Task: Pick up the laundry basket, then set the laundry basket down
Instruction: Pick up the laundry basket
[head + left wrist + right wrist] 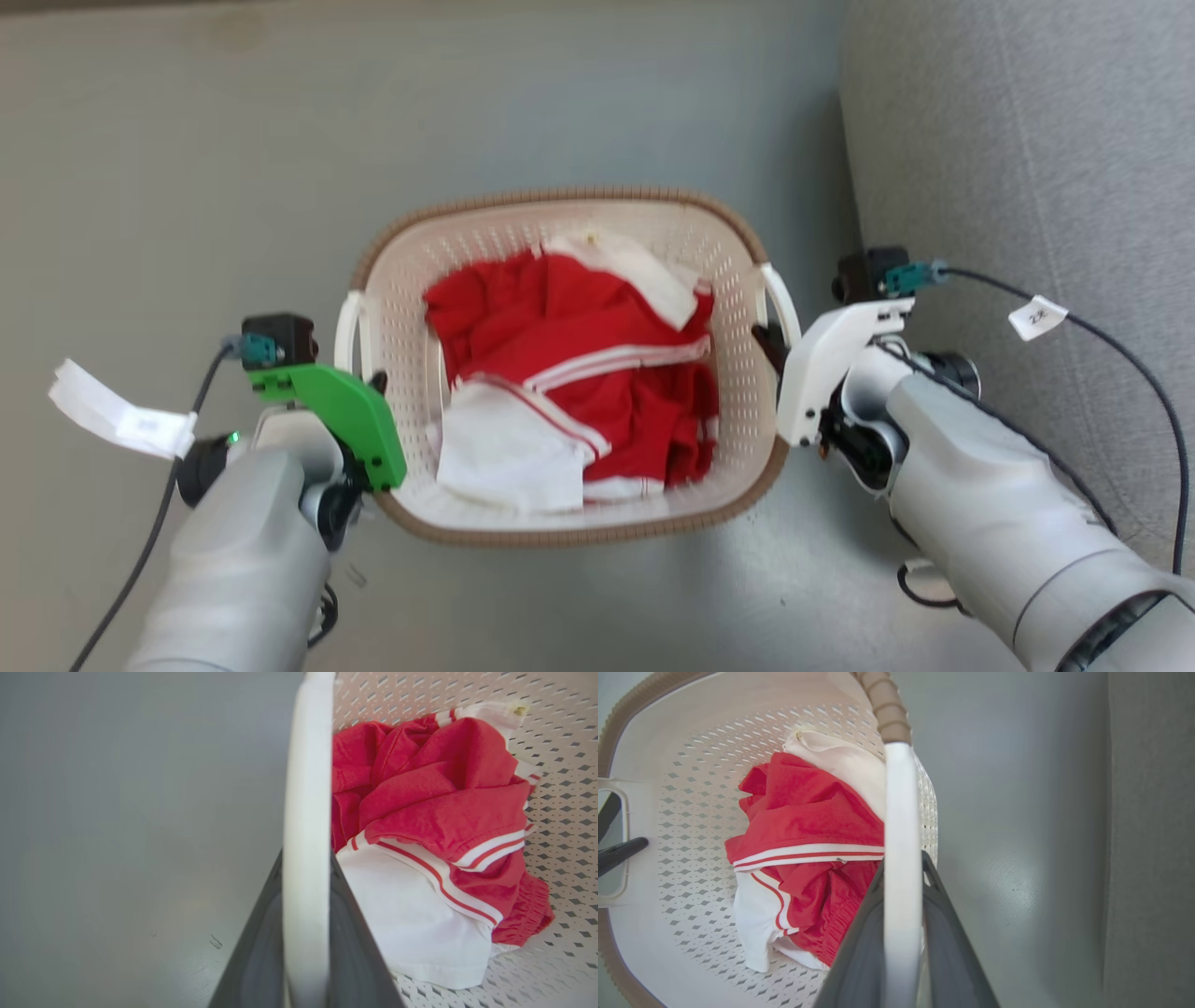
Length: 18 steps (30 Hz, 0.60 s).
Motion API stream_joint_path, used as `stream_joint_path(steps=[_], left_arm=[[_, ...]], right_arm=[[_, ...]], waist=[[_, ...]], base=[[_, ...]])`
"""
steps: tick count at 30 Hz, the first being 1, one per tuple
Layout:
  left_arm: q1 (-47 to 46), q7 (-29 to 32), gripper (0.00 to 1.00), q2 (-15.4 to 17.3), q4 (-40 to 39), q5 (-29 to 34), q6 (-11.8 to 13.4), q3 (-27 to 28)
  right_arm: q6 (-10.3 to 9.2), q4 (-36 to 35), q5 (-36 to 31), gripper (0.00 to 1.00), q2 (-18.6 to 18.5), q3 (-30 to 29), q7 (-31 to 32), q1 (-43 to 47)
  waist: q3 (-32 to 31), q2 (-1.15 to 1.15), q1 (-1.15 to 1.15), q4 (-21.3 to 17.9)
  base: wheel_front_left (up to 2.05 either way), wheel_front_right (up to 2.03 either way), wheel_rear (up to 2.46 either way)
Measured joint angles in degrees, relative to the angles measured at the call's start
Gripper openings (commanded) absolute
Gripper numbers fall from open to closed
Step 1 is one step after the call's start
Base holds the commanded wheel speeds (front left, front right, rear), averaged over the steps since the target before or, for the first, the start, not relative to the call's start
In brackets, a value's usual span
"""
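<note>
Left tool (376, 383) and right tool (767, 338) grip the laundry basket (560, 198).

I see a smooth matte grey-green floor (187, 168), a soft pale glare patch (1015, 884) on it, at right a grey textured fabric surface (1027, 140)

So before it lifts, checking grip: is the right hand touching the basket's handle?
Touching. In the right wrist view, the right hand clamps its fingers on both sides of the laundry basket's white handle.
</note>
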Motion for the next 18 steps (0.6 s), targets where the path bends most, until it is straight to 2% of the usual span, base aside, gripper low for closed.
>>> stream_joint_path(steps=[18], left_arm=[[9.96, 7.93, 0.0, -0.76, 2.53, -5.78, 0.0, -3.46]], right_arm=[[0.01, 2.29, 4.72, 0.0, 0.26, 4.47, 9.26, 8.18]], waist=[[-14.86, 0.0, 0.0, -0.39]], base=[[0.0, 0.0, 0.0]])
